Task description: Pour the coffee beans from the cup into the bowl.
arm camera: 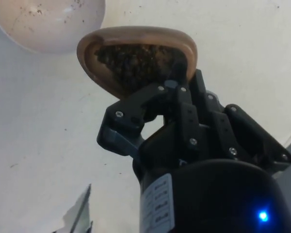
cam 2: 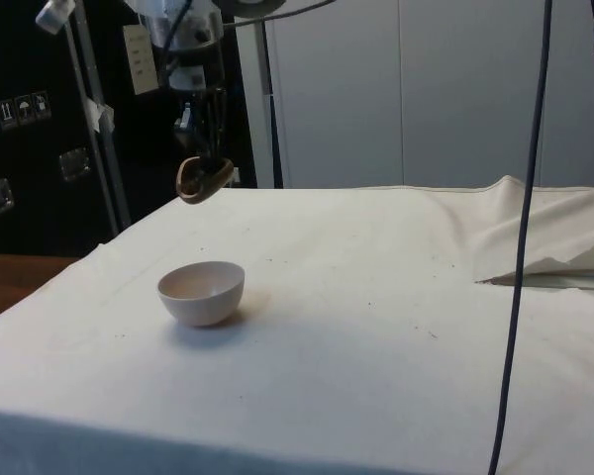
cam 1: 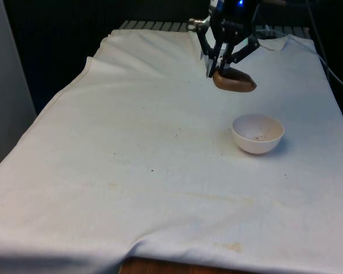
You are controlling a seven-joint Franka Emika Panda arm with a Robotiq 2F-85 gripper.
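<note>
**Claw holds bean-filled cup above the worktop, bowl close by**

Claw (cam 1: 217,67) closed on the rim of a brown wooden cup (cam 1: 234,80), lifted clear of the cloth. Side view: claw (cam 2: 206,163) hangs from above, cup (cam 2: 202,180) tipped, rim side gripped, the white bowl below it. Wrist view: claw (arm camera: 172,87) pinches the cup (arm camera: 136,53) at its rim, one finger inside the wall, one outside. Dark coffee beans (arm camera: 133,60) sit inside the cup, piled toward the gripped side.

White bowl (cam 1: 258,133) stands upright on the worktop, in the front view at roughly 5 o'clock from the cup, near but not under it, not touching. Side view: bowl (cam 2: 202,292) sits below the cup and nearer the camera, with a clear air gap between them. Wrist view: bowl (arm camera: 48,22) partly in frame, a few dark specks on its inner wall, no pile of beans.

White cloth (cam 1: 131,171) covers the worktop, lightly stained, a few dark specks scattered about. Black cable (cam 2: 523,237) hangs down in the side view, well apart from cup and bowl.
</note>
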